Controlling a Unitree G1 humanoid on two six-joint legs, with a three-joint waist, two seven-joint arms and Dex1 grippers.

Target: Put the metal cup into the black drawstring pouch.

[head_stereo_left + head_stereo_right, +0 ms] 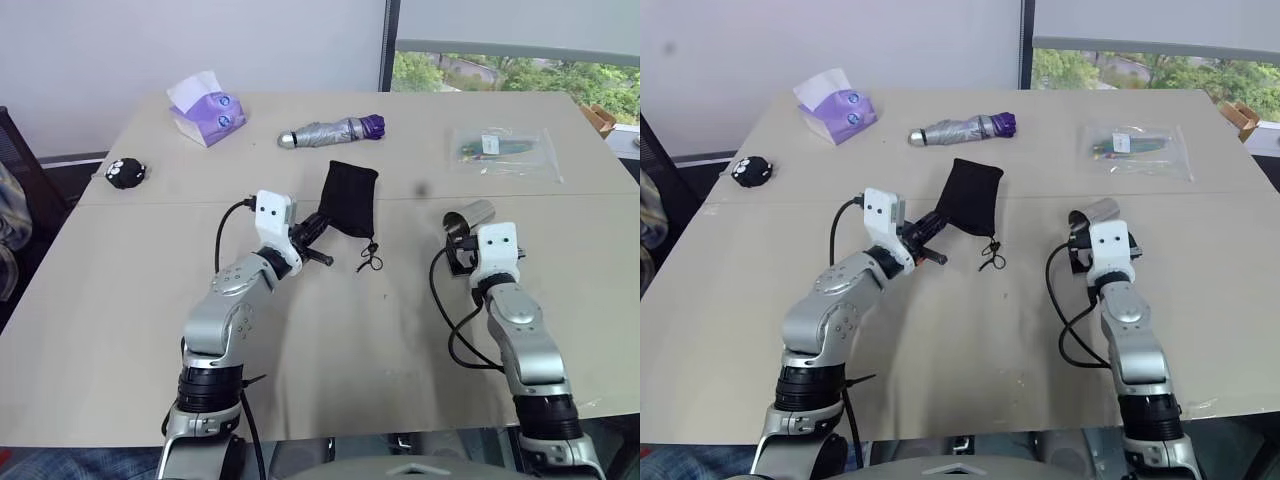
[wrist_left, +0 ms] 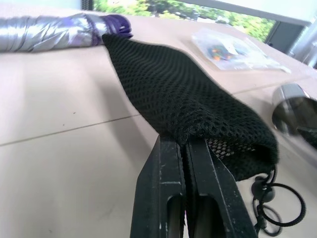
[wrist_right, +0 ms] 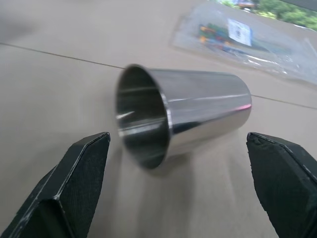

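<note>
While the beige rectangular table (image 1: pixel 120 300) carries one of each thing, the count runs to six loose items and two grippers. Farthest left lies a single small black fuzzy ball with white spots (image 1: pixel 126 172), near the table's left edge. Beyond it, toward the far side, stands one purple tissue pack with a white tissue sticking up (image 1: pixel 206 108). Next comes the left gripper (image 1: pixel 318 232), its two black fingers (image 2: pixel 171 198) pressed together on the mouth edge of the one black mesh drawstring pouch (image 1: pixel 349 198). That soft rectangular bag is lifted at the pinched end, and its far end reaches toward the folded umbrella; its thin black cord with a ring (image 2: pixel 277 203) hangs loose below the mouth. Behind the pouch lies one folded silver umbrella with a purple handle (image 1: pixel 332 131), lengthwise across the far part of the table. Further right, the one shiny silver straight-sided metal cup (image 3: pixel 183 116) lies on its side on the table, open end facing left. The right gripper's two black fingers stand wide apart, one on either side of the cup, and neither touches it. Well beyond the cup, toward the far right corner, rests one clear plastic bag with small coloured contents and a white label (image 1: pixel 503 150).
</note>
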